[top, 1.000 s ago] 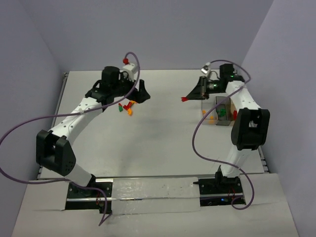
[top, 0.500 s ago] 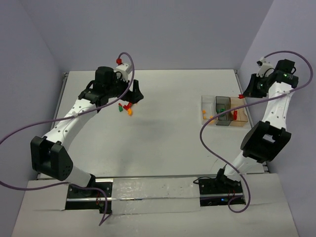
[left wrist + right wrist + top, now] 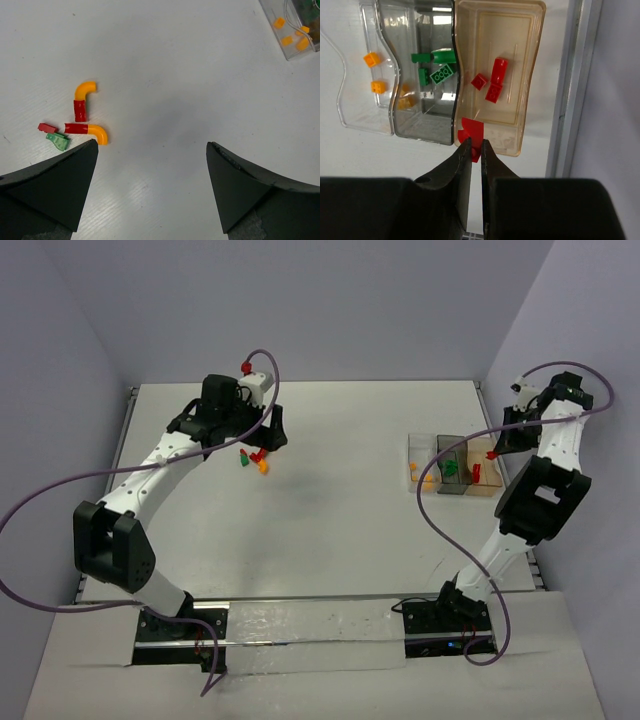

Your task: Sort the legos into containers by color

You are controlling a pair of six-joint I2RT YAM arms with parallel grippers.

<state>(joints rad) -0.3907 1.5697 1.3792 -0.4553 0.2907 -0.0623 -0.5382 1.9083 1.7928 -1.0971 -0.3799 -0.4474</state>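
My right gripper (image 3: 475, 143) is shut on a small red lego (image 3: 472, 131), held over the near rim of the tan bin (image 3: 530, 75), the right-hand one of the three containers (image 3: 450, 465). That bin holds three red legos (image 3: 492, 82). The grey middle bin (image 3: 427, 125) holds green ones (image 3: 440, 75), and the clear left bin (image 3: 357, 110) holds orange ones. My left gripper (image 3: 152, 150) hangs open above bare table. Just left of its left finger lie two red-and-orange curved legos (image 3: 82, 100), a small red one (image 3: 47, 128) and a green one (image 3: 58, 141).
The table's right edge rail (image 3: 570, 100) runs close beside the tan bin, with the wall just beyond. A purple cable (image 3: 430, 510) loops from the right arm across the table in front of the containers. Another cable trails off the left arm.
The right arm carried the red lego from left of the containers across to the tan bin. The left arm shifted only slightly above the loose legos.
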